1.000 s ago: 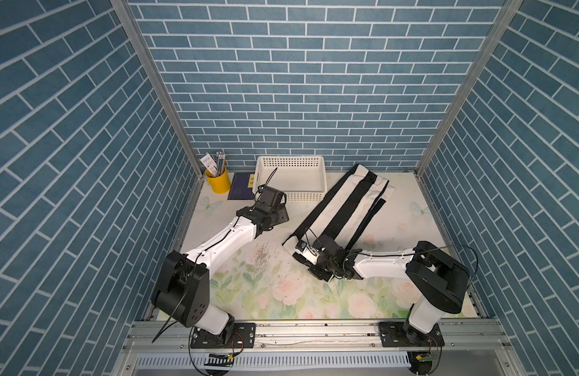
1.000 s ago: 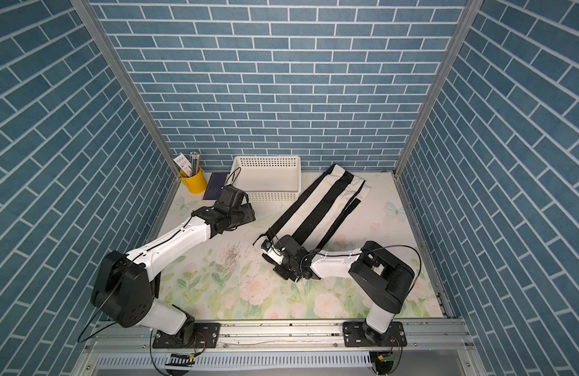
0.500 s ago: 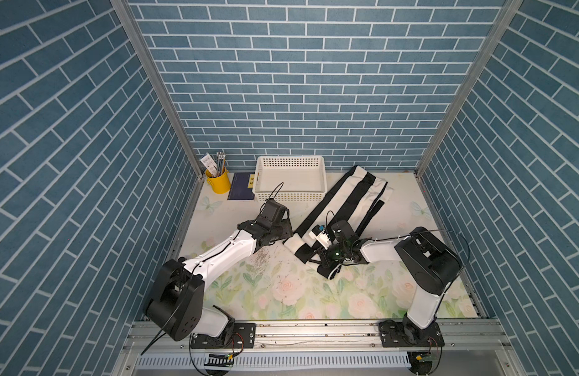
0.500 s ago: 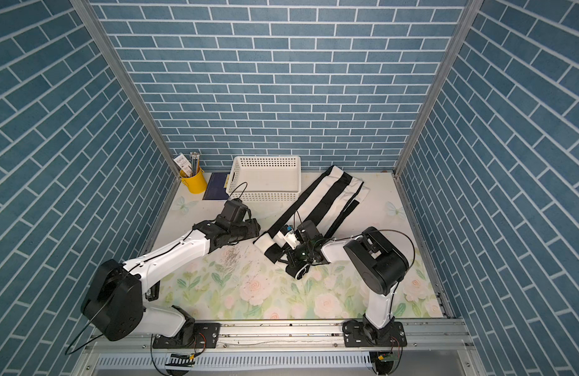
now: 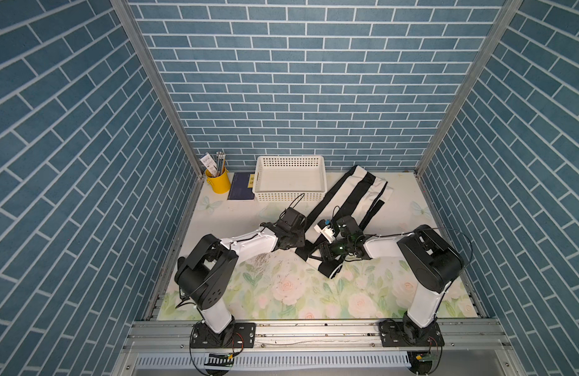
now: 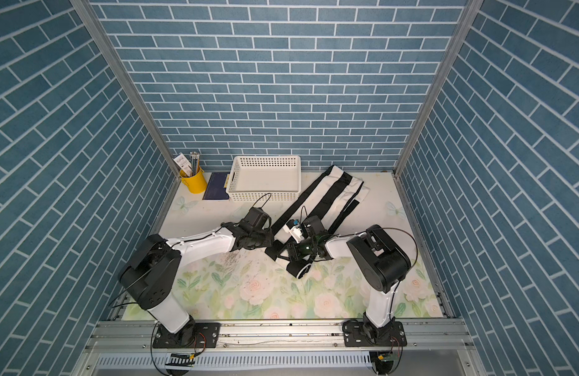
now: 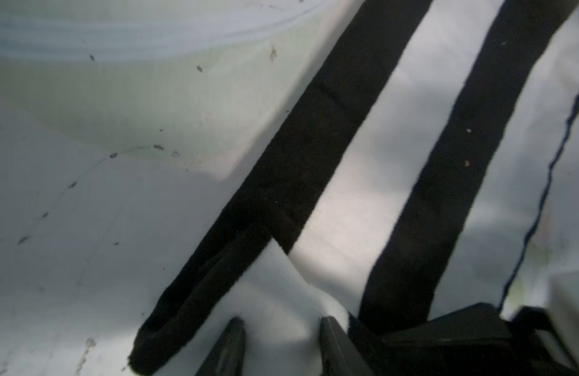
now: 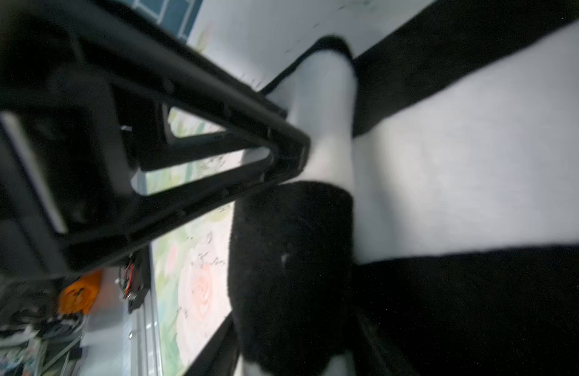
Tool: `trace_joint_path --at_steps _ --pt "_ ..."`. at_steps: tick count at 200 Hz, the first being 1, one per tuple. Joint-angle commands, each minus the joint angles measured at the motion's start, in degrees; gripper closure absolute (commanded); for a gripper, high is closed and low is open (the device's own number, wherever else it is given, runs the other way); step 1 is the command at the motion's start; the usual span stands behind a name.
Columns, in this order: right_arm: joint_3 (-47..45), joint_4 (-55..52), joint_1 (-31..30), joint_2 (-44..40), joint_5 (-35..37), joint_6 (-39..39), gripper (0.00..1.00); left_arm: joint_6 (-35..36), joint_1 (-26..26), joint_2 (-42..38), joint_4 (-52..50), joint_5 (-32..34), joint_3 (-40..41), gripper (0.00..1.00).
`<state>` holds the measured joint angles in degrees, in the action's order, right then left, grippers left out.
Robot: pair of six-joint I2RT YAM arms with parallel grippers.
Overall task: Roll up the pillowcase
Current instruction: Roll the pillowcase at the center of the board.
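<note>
Floral tabletop (image 5: 281,293), blue-brick walls (image 5: 298,97): right jaws gape astride the pillowcase (image 5: 363,188), left jaws half-closed over its fold, grip unclear.

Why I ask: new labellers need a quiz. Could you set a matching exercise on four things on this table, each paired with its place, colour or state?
Things:
1. pillowcase
2. basket
3. yellow cup
4. notebook

Descriptions:
a. in the far left corner, holding pencils
b. dark blue, lying flat between the cup and the basket
c. black and white stripes, near end curled into a roll
d. white with latticed walls, near the back wall

Pairs: 1-c, 2-d, 3-a, 4-b
</note>
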<state>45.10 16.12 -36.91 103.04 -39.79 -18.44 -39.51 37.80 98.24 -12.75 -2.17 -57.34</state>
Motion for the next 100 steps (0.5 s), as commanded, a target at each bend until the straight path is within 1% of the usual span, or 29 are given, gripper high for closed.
trace_joint_path --at_steps 1,26,43,53,60,65,77,81,83,100 --pt "1.1 -8.4 -0.4 -5.6 15.1 4.9 0.37 -1.5 0.2 2.1 -1.7 1.9 -1.6 0.59" --pt "1.0 -12.7 -3.7 -12.4 29.9 11.7 0.34 -2.1 0.2 3.0 -2.4 2.5 -2.1 0.58" --pt "-0.8 -13.0 -8.1 -16.5 40.2 17.2 0.31 -2.1 0.2 3.1 -2.3 2.6 -2.5 0.58" --pt "-2.6 -11.3 -11.1 -18.7 45.1 20.2 0.28 -2.0 0.2 3.2 -2.2 2.4 -2.6 0.58" --pt "-4.3 -9.7 -13.0 -20.1 47.3 22.6 0.27 -2.0 0.2 3.1 -2.0 2.2 -2.7 0.58" --pt "-5.2 -8.4 -14.3 -20.9 48.5 24.0 0.25 -2.0 0.2 3.1 -1.9 2.1 -2.7 0.58" --pt "-6.7 -6.0 -16.8 -21.7 50.6 26.7 0.24 -2.0 0.2 3.0 -1.9 2.0 -2.7 0.58" --pt "-7.1 -5.4 -17.5 -21.7 51.3 27.4 0.18 -2.1 0.2 3.0 -1.9 2.0 -2.7 0.58" --pt "-7.3 -5.0 -17.8 -21.6 51.6 27.8 0.17 -2.1 0.2 2.9 -1.9 2.0 -2.7 0.58" --pt "-7.0 -3.5 -20.1 -19.4 54.0 31.4 0.16 -2.0 0.2 2.7 -1.9 1.9 -2.5 0.58"
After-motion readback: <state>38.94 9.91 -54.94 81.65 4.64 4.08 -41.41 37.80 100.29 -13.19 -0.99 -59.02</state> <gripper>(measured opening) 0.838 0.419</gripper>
